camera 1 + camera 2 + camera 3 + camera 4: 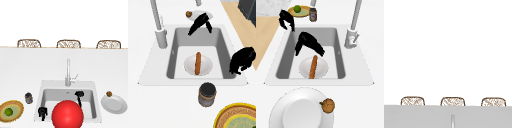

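Sausage, long and brown [198, 63], is seen lying on a round white plate [206, 65] in the grey sink basin [219, 43]. Right hand [200, 23] is held above it with straight, empty fingers, and rises away from it next; left hand [241, 60] is held curled and empty at the front rim.

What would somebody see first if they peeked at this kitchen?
Probably the big red ball at the front of the sink in the front view. Next, the two black hands: the right hand hangs over a white bowl in the basin with a long brown sausage lying across it, fingers straight, and the left hand floats curled at the sink's front rim.
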Controlling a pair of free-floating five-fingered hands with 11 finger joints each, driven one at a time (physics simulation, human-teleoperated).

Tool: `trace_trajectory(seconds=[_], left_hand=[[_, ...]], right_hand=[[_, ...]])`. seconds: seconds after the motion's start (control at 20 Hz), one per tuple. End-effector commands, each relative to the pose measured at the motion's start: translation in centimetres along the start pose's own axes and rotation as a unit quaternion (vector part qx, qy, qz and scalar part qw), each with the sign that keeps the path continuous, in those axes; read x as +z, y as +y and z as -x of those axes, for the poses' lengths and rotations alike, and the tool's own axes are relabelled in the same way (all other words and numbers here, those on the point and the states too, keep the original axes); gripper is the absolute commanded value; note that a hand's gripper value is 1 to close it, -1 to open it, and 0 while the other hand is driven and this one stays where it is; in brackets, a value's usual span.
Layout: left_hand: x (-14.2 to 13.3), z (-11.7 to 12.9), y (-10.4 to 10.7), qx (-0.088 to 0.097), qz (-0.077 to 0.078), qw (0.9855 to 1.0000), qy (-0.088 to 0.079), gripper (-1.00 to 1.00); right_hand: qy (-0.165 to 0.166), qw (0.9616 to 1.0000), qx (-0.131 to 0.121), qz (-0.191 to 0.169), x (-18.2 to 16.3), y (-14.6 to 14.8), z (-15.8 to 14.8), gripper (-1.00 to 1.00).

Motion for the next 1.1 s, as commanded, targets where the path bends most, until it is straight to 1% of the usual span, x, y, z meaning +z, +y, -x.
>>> trace_trajectory(seconds=[0.0, 0.05, 0.2, 0.4, 0.6, 0.7, 1.05], left_hand=[[0.0, 0.0, 0.0, 0.0, 0.0, 1.0, 0.0, 0.0], [0.0, 0.0, 0.0, 0.0, 0.0, 1.0, 0.0, 0.0], [0.0, 0.0, 0.0, 0.0, 0.0, 1.0, 0.0, 0.0], [0.0, 0.0, 0.0, 0.0, 0.0, 1.0, 0.0, 0.0], [0.0, 0.0, 0.0, 0.0, 0.0, 1.0, 0.0, 0.0], [0.0, 0.0, 0.0, 0.0, 0.0, 1.0, 0.0, 0.0], [0.0, 0.0, 0.0, 0.0, 0.0, 1.0, 0.0, 0.0]], right_hand=[[-0.015, 0.9996, -0.007, 0.024, 1.1, -2.3, 0.0, -1.0], [-0.016, 0.9994, -0.007, 0.029, 1.3, -2.9, 0.0, -1.0], [-0.008, 0.9982, -0.002, 0.06, 1.1, -4.3, 0.0, -1.0], [-0.004, 0.9949, 0.002, 0.1, 0.9, -6.1, 0.1, -1.0], [-0.003, 0.9905, 0.007, 0.137, 0.9, -8.1, 0.1, -1.0], [-0.003, 0.9885, 0.007, 0.151, 1.1, -9.2, 0.1, -1.0], [-0.002, 0.9797, 0.013, 0.2, 1.7, -13.4, 0.2, -1.0]])
